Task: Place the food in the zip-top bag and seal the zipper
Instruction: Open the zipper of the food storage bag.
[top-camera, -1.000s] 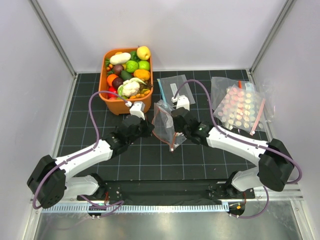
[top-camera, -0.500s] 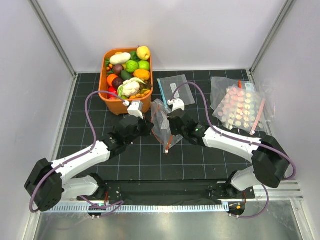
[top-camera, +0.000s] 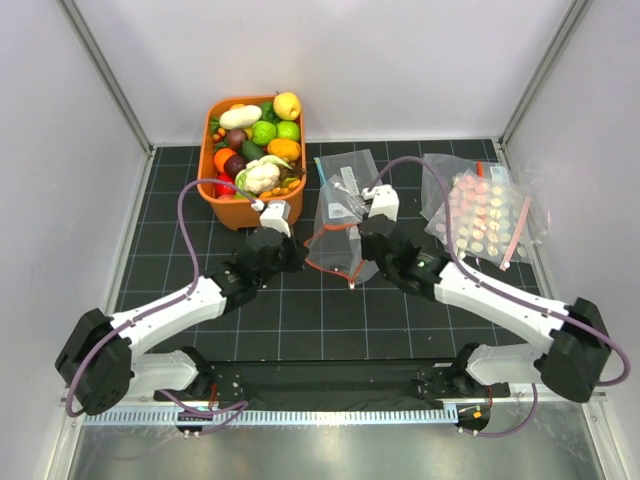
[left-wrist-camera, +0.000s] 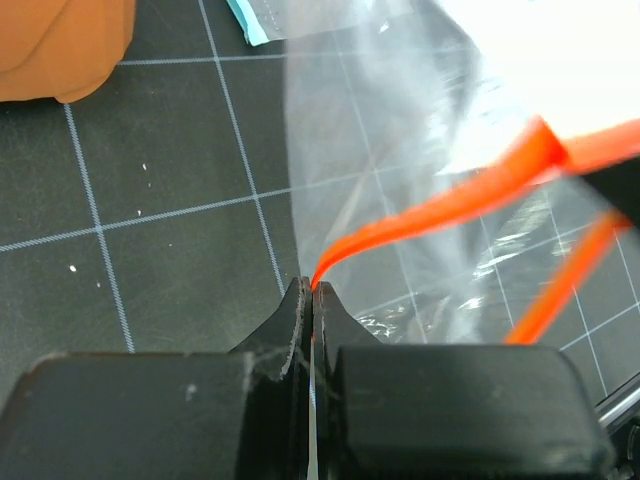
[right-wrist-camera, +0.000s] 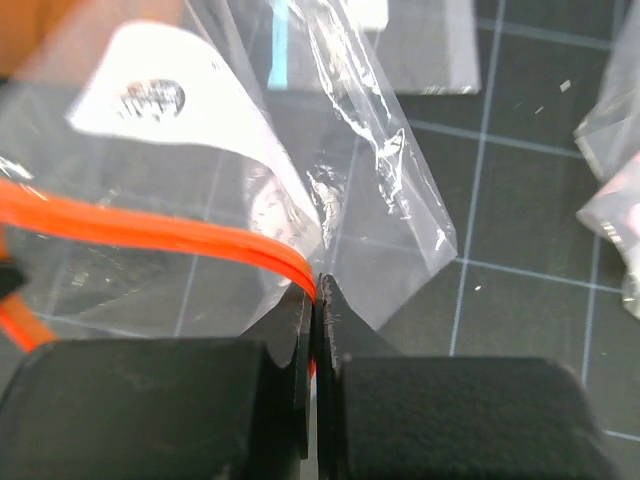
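Left of and behind the zip-top bag, an orange bin holds the food, a heap of toy fruit and vegetables. None of it is inside the bag. At the bag's left side, the left fingers are pressed together, pinching one side of the orange-red zipper, which curves up out of their tips. The crinkly clear bag hangs between both arms above the dark gridded surface. At the bag's right side, the right fingers are also pressed together, pinching the zipper's other side. A flat blue-edged bag lies just behind the bag. To its right lies a bag of pink discs.
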